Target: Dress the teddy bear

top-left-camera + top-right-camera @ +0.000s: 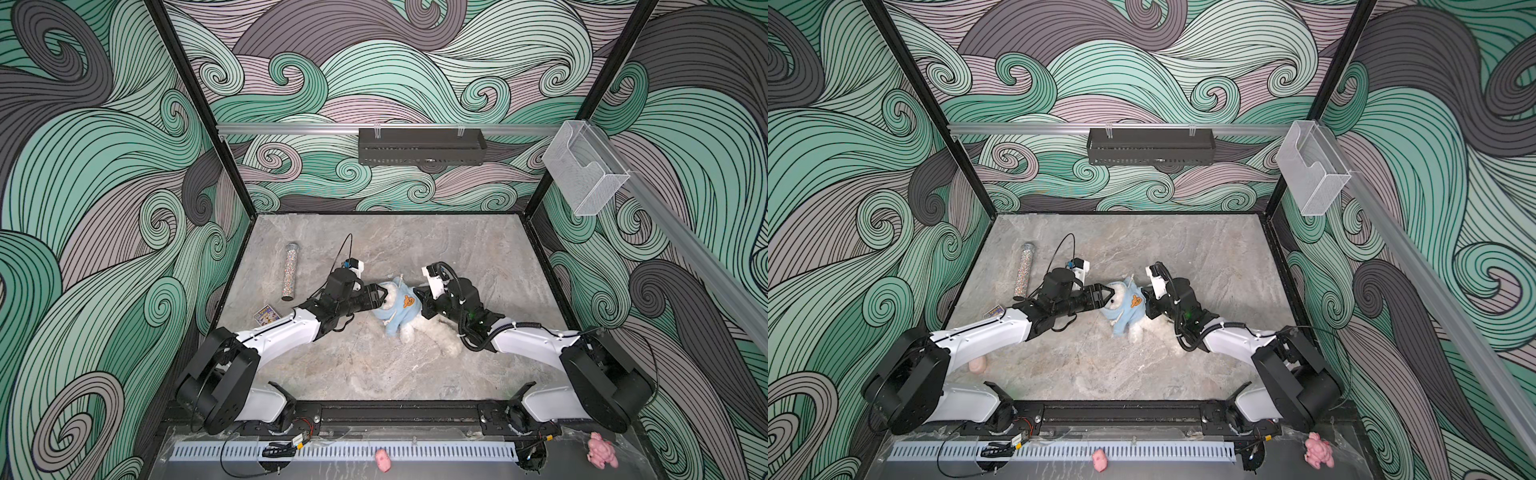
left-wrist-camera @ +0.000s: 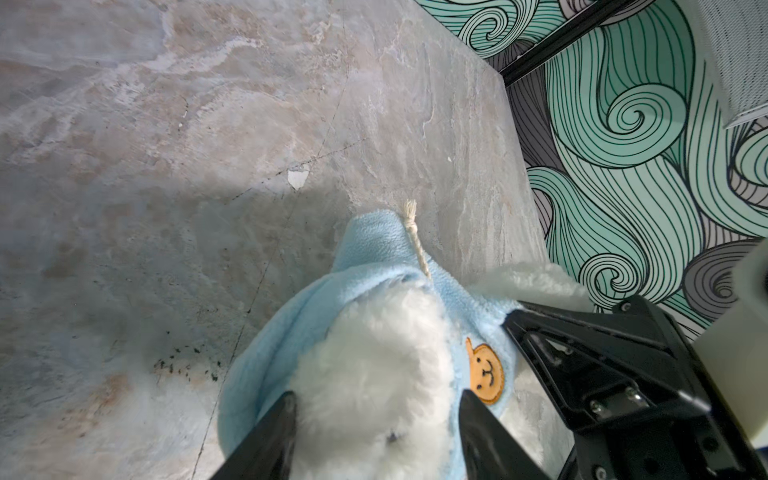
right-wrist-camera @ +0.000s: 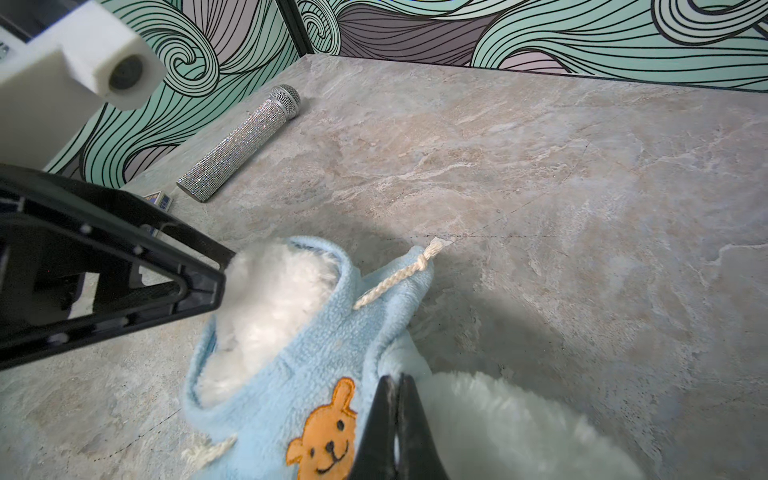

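A fluffy white teddy bear (image 1: 436,338) lies near the middle of the marbled bench (image 1: 415,249), between the two robot arms. Its upper half is wrapped in a pale blue fleece hoodie (image 1: 401,309) with an orange bear patch (image 1: 409,301). In both top views the bear's head points toward the left arm, and its bare white legs trail toward the front right.

The left gripper (image 1: 384,299) stands with its jaws spread apart. In the left wrist view the black fingers (image 2: 282,419) sit on either side of the bear's fuzzy head, which shows in the hoodie's opening.

The right gripper (image 1: 420,309) has its jaws pressed together and pinches the hoodie's edge just beside the patch, as the right wrist view shows (image 3: 395,382). A cream drawcord (image 3: 395,276) with a knotted end lies across the blue fleece.

Well to the left, a rhinestone-covered microphone (image 1: 291,272) lies along the bench's side, and a small printed card (image 1: 266,316) lies near its base. Two pink plush toys (image 1: 382,459) (image 1: 600,453) sit on the front ledge, outside the work area.
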Action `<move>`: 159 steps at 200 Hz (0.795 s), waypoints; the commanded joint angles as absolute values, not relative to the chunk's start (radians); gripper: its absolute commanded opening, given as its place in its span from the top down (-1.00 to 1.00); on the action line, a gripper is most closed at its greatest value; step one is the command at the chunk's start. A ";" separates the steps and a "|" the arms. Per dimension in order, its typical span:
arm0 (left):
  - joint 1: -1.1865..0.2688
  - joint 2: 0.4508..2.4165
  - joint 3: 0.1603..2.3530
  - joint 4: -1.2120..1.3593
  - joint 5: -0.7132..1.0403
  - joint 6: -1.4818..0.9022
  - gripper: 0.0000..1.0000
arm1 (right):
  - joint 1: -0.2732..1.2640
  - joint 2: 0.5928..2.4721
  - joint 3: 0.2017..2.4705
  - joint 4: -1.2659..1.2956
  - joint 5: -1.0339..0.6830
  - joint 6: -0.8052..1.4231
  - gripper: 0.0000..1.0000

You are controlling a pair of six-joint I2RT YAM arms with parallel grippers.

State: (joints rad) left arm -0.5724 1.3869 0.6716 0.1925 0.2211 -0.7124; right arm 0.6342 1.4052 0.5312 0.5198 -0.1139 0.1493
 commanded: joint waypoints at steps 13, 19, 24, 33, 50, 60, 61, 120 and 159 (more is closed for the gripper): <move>-0.570 1.463 0.750 0.124 0.284 -0.651 -0.28 | 0.629 1.411 0.518 0.543 -0.132 0.124 1.00; -0.569 1.476 0.761 0.121 0.292 -0.650 -0.28 | 0.629 1.411 0.520 0.544 -0.133 0.123 1.00; -0.570 1.489 0.767 0.115 0.293 -0.649 -0.29 | 0.629 1.412 0.522 0.542 -0.133 0.121 1.00; -0.569 1.507 0.780 0.104 0.289 -0.649 -0.29 | 0.629 1.414 0.523 0.543 -0.137 0.117 1.00; -0.570 1.539 0.802 0.090 0.273 -0.650 -0.29 | 0.629 1.422 0.525 0.541 -0.147 0.110 1.00; -0.569 1.557 0.816 0.091 0.268 -0.655 -0.31 | 0.629 1.426 0.524 0.547 -0.152 0.108 1.00; -0.569 1.559 0.818 0.091 0.266 -0.656 -0.31 | 0.629 1.426 0.523 0.547 -0.153 0.107 1.00; -0.574 1.724 0.912 0.153 0.317 -0.745 -0.38 | 0.629 1.460 0.511 0.562 -0.183 0.087 1.00; -0.619 1.830 0.951 0.152 0.327 -0.763 -0.29 | 0.629 1.501 0.515 0.575 -0.178 0.076 1.00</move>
State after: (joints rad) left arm -0.5785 1.7557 0.9298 0.1806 0.2802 -0.7334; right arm 0.6323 1.4712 0.5247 0.5495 -0.1581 0.1040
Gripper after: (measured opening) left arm 0.670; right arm 0.051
